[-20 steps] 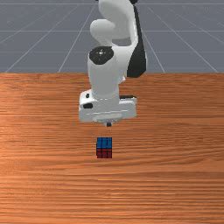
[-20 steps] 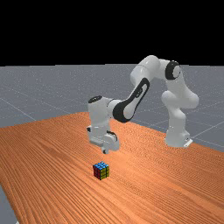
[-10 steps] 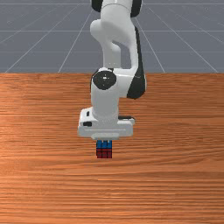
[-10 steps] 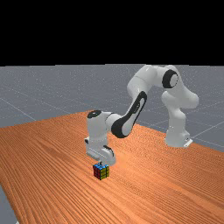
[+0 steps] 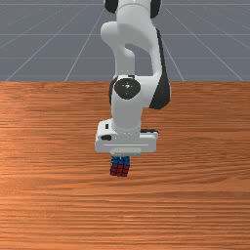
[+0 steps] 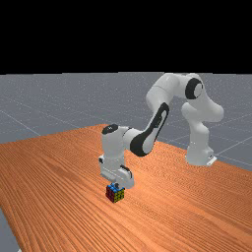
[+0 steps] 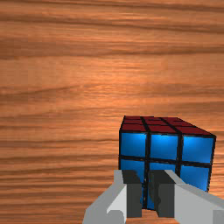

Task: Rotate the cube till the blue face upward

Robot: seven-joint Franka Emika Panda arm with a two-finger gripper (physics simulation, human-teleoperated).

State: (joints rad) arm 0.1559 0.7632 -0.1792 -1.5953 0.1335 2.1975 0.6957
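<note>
"Gripping anything, that pincer (image 6: 117, 185)?"

"No. Its fingers (image 7: 164, 194) stand just a narrow gap apart, over the top of the cube (image 7: 164, 146). Whether they touch it, I can't tell."

"And how does the cube lie?"

"On the bench (image 6: 59, 182), to the far view's left of the arm's base (image 6: 199, 155). It sits slightly askew, blue face up, with the red one on the front view's near side."
</note>
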